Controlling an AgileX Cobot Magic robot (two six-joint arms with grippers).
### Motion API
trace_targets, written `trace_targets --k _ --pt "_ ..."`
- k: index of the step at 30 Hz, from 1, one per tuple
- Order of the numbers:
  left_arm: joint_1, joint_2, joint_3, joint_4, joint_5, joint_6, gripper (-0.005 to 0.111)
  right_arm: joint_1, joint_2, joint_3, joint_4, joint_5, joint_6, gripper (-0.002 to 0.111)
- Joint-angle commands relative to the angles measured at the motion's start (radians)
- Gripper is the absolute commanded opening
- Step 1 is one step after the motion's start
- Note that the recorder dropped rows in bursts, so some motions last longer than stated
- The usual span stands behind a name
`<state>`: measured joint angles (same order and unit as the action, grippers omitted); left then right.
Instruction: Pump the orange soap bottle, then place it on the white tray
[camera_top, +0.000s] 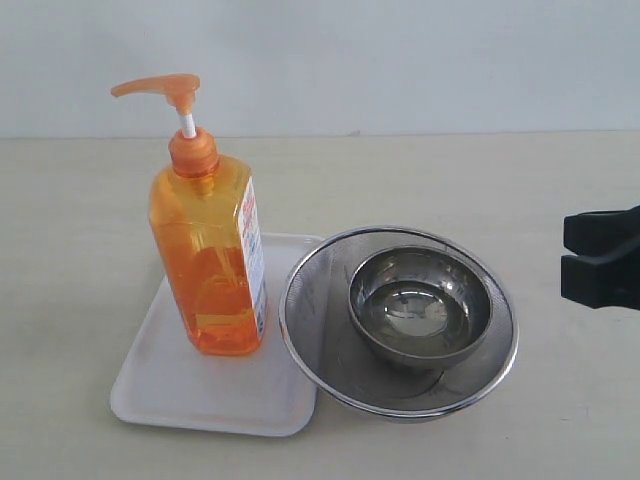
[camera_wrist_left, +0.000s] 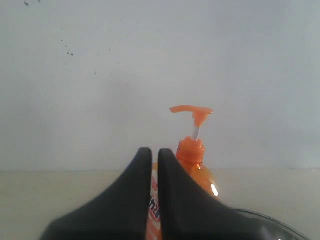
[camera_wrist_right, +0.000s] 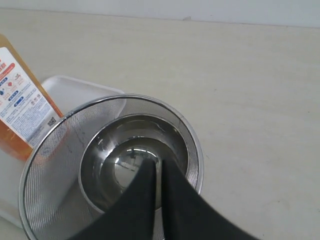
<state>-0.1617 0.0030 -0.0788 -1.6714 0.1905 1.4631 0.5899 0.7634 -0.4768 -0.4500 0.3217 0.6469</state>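
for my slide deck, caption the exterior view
Orange soap bottle upright on the white tray, beside a steel strainer holding a bowl.

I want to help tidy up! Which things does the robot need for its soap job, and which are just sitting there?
For the job:
- orange soap bottle
- white tray, under the bottle

Just lying about:
- mesh strainer
- steel bowl inside it

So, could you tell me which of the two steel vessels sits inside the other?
The solid steel bowl; smaller and smooth-walled, it sits inside the wider mesh strainer.
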Motion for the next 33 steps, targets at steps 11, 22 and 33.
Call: trace_targets --k 11,22,33 --pt "0.002 -0.003 0.079 1.096 -0.221 -1.062 0.005 -0.003 -0.006 -0.002 -0.002 -0.001 0.002 0.0" --pt "0.002 -0.003 0.079 1.671 0.076 -1.438 0.005 -0.003 -0.006 -0.002 -0.002 -0.001 0.002 0.0" --pt "0.002 -0.003 0.079 1.692 0.156 -1.545 0.005 -0.003 -0.006 -0.002 -0.006 0.001 0.002 0.0"
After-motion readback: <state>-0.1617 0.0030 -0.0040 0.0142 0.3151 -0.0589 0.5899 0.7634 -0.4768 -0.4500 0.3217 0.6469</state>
